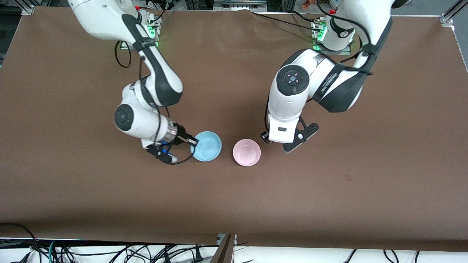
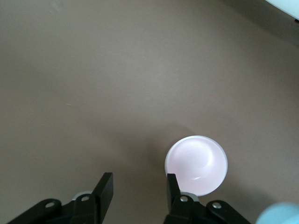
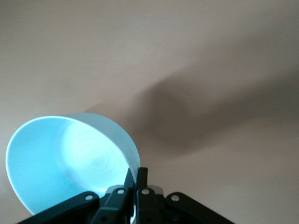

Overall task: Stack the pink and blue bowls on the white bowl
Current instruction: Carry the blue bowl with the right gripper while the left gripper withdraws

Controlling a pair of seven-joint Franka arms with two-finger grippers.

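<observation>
Now right pincer (image 1: 192,141) grips blue bowl (image 1: 207,145) rim mid-bench; left pincer (image 1: 272,140) released, beside pink bowl (image 1: 246,152).

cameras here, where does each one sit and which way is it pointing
Front view: high across the table, facing both arm bases; shows both arms, the blue bowl and the pink bowl.
Left wrist view: on the left arm's wrist, looking down past the open left gripper at the pink bowl.
Right wrist view: on the right arm's wrist, looking along the right gripper, shut on the blue bowl's rim.
Shared: front and left wrist views both show the pink bowl; front and right wrist views both show the blue bowl.
</observation>
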